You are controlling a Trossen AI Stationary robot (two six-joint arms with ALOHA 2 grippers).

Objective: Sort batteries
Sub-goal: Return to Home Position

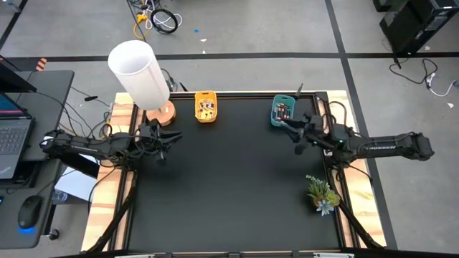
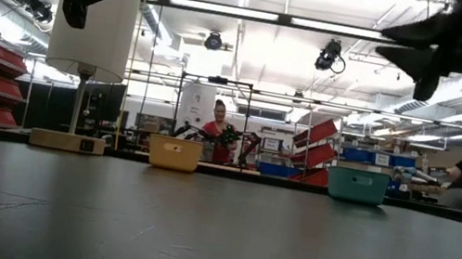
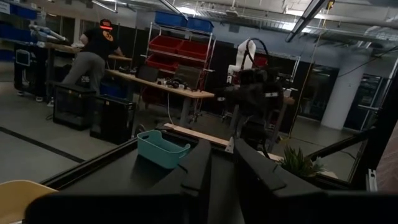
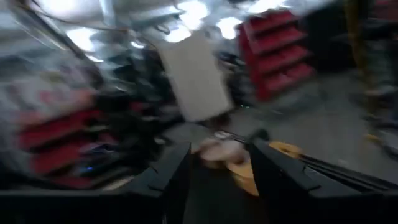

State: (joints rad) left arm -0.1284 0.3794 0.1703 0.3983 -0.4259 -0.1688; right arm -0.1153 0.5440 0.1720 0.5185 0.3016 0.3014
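The sorting looks done, and the step in hand is the retreat to the rest pose. No loose cell shows on the black surface (image 1: 229,193). The batteries (image 1: 207,109) lie in the yellow bin (image 1: 206,120), with a second lot in the teal bin (image 1: 273,115), both at the far edge. The left hand (image 1: 163,140) hangs above the surface near the lamp (image 1: 140,68), its fingers a narrow gap apart and empty. The right hand (image 1: 296,137) hangs just in front of the teal bin, fingers spread wider, also empty. The next move, I judge, calls only for folding both arms away without clipping a bin or the lamp. From table height the bin walls hide their contents, and from above the cells are too small to tell silver from dark.
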